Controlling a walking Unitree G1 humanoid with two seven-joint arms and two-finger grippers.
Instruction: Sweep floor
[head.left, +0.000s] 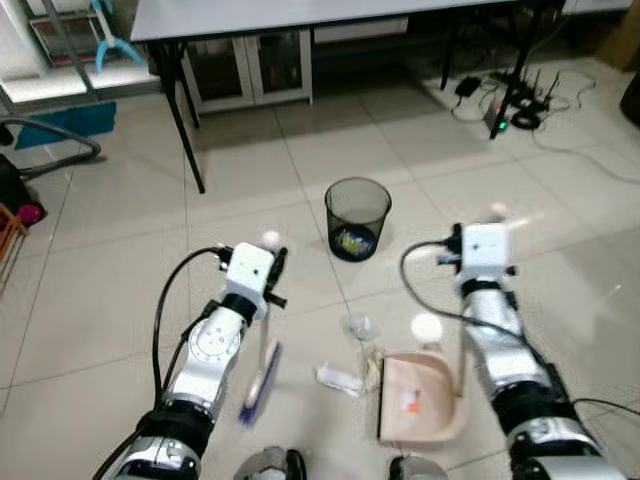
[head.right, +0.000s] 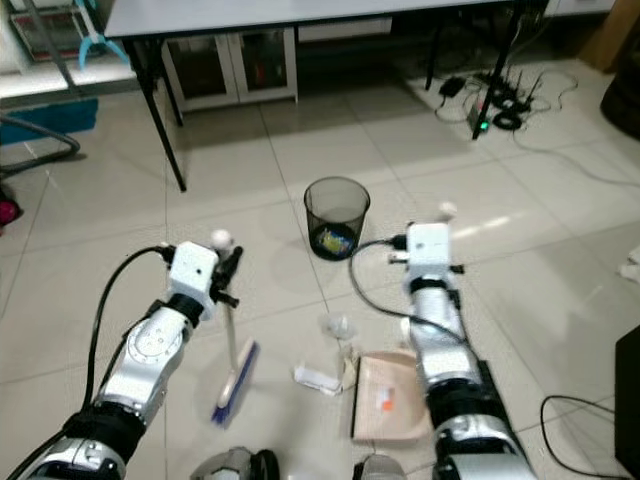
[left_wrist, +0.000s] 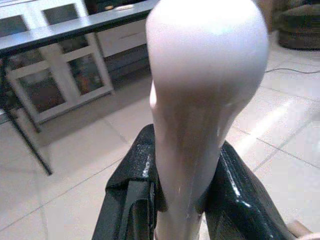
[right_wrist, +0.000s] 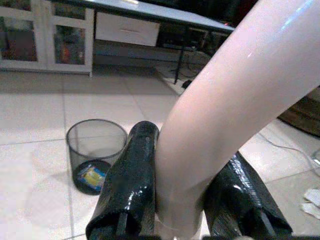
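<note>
My left gripper (head.left: 272, 262) is shut on the pale handle (left_wrist: 200, 100) of a small broom. Its blue-bristled head (head.left: 262, 385) rests on the tiles below. My right gripper (right_wrist: 187, 200) is shut on the curved pale handle (right_wrist: 240, 95) of a beige dustpan (head.left: 420, 400), which lies flat on the floor between my arms. Litter sits just left of the pan's mouth: a crumpled white wrapper (head.left: 340, 378) and a clear plastic scrap (head.left: 358, 325). A small round spot of light shows on the tiles beyond the pan.
A black mesh bin (head.left: 357, 217) with some rubbish inside stands ahead on the tiles. Behind it are a grey table (head.left: 250, 15) on black legs and a white cabinet (head.left: 250, 65). Cables and a power strip (head.left: 505, 100) lie at the far right.
</note>
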